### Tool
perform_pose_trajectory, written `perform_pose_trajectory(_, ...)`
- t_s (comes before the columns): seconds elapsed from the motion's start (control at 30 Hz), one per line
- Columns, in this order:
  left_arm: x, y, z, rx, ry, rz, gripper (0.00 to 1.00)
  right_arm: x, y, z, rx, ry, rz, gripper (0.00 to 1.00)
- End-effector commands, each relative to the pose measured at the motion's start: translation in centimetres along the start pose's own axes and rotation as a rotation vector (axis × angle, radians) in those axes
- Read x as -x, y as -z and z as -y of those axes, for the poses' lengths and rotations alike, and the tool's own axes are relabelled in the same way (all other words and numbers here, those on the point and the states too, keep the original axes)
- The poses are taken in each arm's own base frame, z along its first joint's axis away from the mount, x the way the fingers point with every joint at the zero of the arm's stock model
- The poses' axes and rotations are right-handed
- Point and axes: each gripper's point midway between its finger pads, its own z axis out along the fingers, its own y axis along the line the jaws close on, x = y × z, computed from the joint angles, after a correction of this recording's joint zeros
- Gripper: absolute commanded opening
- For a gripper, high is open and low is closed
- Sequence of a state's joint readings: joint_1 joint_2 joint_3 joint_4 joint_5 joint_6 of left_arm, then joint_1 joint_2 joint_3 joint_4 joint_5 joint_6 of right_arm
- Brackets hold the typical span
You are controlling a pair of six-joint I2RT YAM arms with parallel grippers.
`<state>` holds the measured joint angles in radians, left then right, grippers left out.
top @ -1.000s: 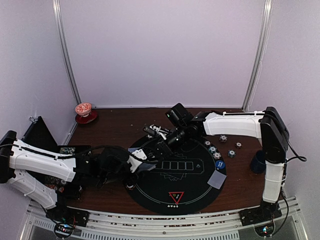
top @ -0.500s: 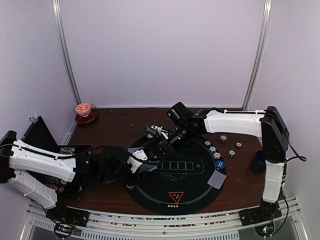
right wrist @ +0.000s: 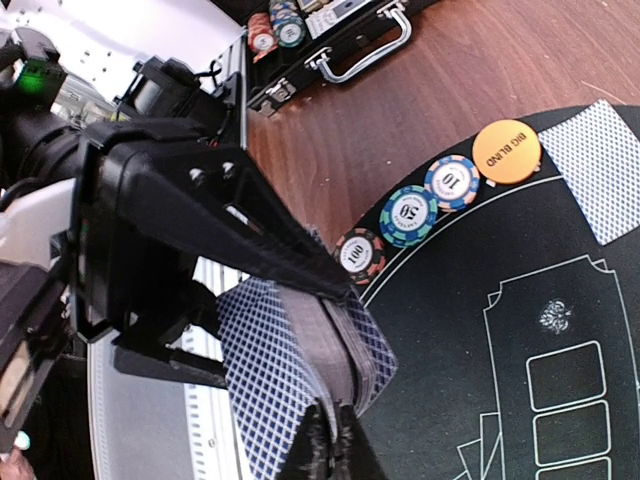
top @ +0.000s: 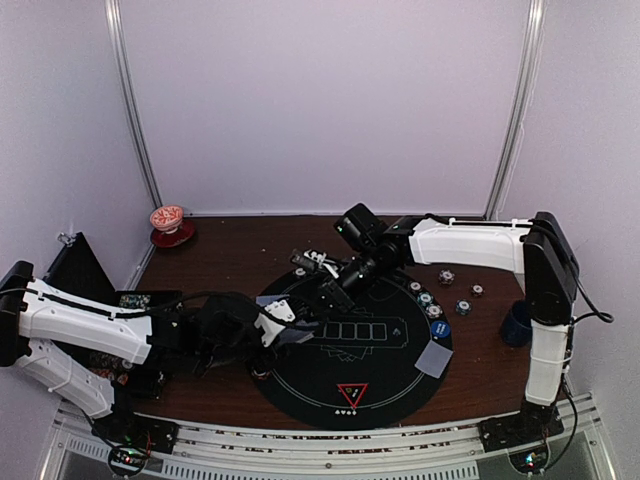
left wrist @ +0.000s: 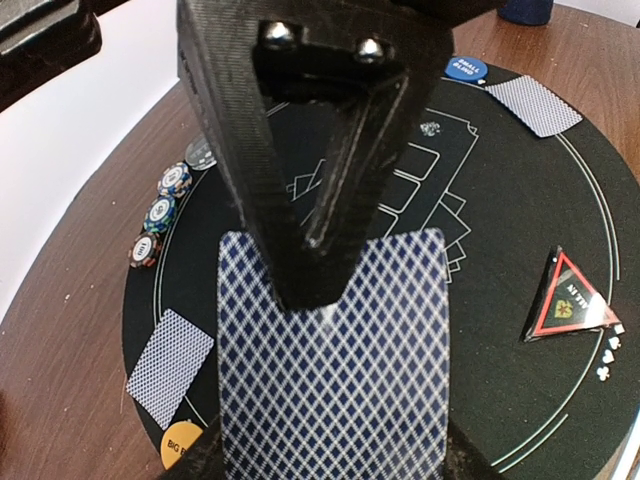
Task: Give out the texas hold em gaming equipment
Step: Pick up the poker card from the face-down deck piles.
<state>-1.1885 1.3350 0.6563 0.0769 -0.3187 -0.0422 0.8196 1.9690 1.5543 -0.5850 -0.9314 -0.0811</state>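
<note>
The deck (left wrist: 340, 400), diamond-patterned backs up, hangs over the left part of the mat (top: 310, 385), clamped flat in the left gripper (top: 283, 326). 1 finger lies against one side of the deck and the other against the opposite side, so the jaws are open to the width of the cards. The right gripper (right wrist: 335, 445) reaches in from the far right and meets the deck at its edge. Its fingers are pressed together there; whether a card is caught between them I cannot tell.

Next to the deck, the right wrist view shows 3 chips (right wrist: 408, 215) in a row along the mat's rim. The orange button (right wrist: 506, 148) sits just beside the last of them, and a card (right wrist: 600, 180) lies face down on the mat just past it. The triangle (top: 352, 393) lies on the near part of the mat, 1 corner toward the arms' bases.

In the top view, 3 more chips line the mat's right rim, followed by the blue button (top: 441, 327) and another face-down card (top: 437, 357). 3 loose chips (top: 463, 307) lie on the table (top: 220, 260) off the mat, to its right.

A black case (right wrist: 330, 45) with a handle lies left of the mat and holds more chips. The mug (top: 516, 325) stands by the right arm. The cup (top: 167, 220) sits on its saucer in the far left corner.
</note>
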Motion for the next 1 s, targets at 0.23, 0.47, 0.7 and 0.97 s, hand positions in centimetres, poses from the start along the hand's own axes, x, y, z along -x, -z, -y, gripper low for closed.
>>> perform_pose_trajectory(0.23,2.5,0.3,-0.2,0.010,0.022,0.091,0.52,0.1,1.6,0.5,-0.052,0.008,-0.018,0.00)
perform_pose_trajectory(0.47,2.5,0.3,-0.2,0.008,0.022,0.092,0.52,0.8,4.0,1.4,-0.083,-0.002,0.016,0.00)
perform_pose_trajectory(0.7,2.5,0.4,-0.2,0.005,0.023,0.093,0.52,1.3,8.2,3.2,-0.114,-0.022,0.069,0.00)
perform_pose_trajectory(0.97,2.5,0.3,-0.1,0.004,0.024,0.092,0.52,0.5,12.2,6.5,-0.123,-0.088,0.090,0.00)
